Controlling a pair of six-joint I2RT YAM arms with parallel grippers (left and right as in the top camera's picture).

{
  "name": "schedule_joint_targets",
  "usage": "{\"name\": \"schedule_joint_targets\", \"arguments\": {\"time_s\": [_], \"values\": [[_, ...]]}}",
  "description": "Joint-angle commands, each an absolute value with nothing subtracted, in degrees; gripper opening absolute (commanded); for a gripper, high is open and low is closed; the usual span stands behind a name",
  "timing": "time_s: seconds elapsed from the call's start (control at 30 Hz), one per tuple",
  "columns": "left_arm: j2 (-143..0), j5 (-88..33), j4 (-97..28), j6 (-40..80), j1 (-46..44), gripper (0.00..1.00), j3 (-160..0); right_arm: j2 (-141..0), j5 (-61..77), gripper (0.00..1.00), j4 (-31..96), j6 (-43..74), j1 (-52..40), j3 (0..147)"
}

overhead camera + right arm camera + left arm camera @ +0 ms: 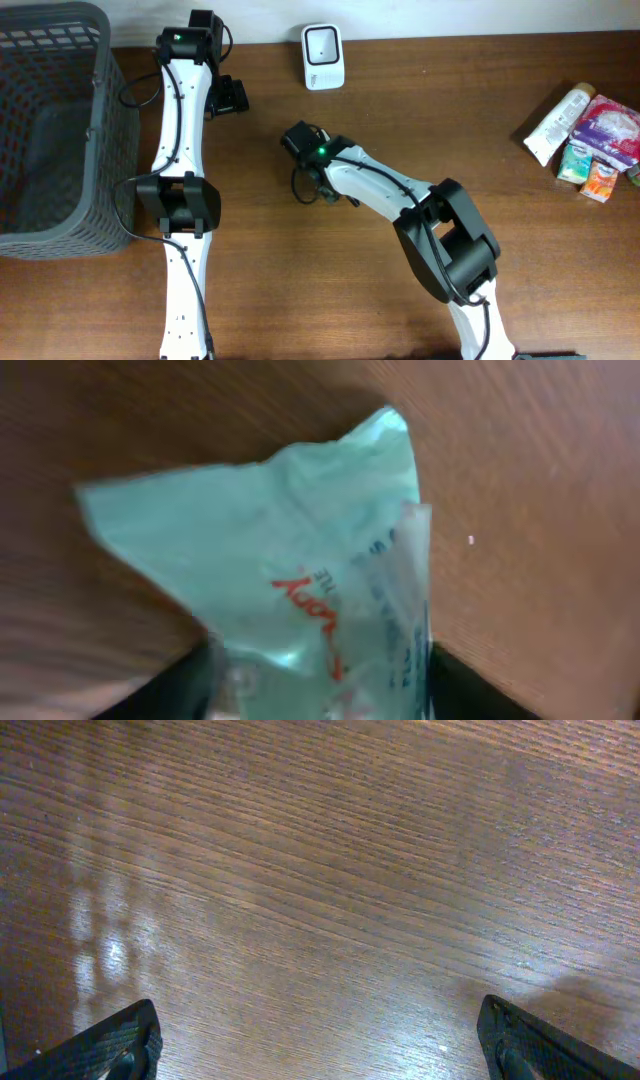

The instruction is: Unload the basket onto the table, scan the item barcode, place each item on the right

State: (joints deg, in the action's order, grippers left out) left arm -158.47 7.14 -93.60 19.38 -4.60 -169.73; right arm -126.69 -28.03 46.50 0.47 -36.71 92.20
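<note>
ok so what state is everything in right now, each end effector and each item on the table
left end effector: open, holding nothing
right end effector: closed on the teal packet
teal packet: gripped at one end, crumpled, picture blurred
scanner: at the far edge, untouched
basket: upright, far left
white tube: lying flat, far right
other packets: lying bunched beside the tube
</note>
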Motion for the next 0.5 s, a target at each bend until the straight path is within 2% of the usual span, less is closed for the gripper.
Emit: {"name": "schedule_joint_targets", "arguments": {"time_s": [0.0,0.1,0.23,0.33,0.37,0.47], "values": [[-156.5,7.8,-93.5,20.1,-4.6,0.99,-169.5,-127.0,-27.4,0.54,47.2,0.5,-34.7,90.7],[-156.5,7.8,-93.5,20.1,-4.6,0.99,-169.5,-127.0,-20.8,0.47,52.1,0.5,-34.0,95.3],[-156.5,7.8,-93.5,20.1,-4.6,0.99,-169.5,-127.0,7.3,0.46,64.1,-0.6,-26.8,111.3],[-156.5,7.8,-93.5,20.1,-4.6,0.99,-169.5,-127.1,31.2,0.45,67.6,-4.8,-17.2,112.5],[-156.5,7.8,-93.5,20.1,-4.6,0.99,-169.5,-127.1,31.4,0.46,68.9,-8.5,-15.2,111.8],[-156.5,7.8,-93.5,20.1,-4.6,0.99,-169.5,-127.0,16.7,0.47,72.1,-8.7,-16.4,111.9]]}}
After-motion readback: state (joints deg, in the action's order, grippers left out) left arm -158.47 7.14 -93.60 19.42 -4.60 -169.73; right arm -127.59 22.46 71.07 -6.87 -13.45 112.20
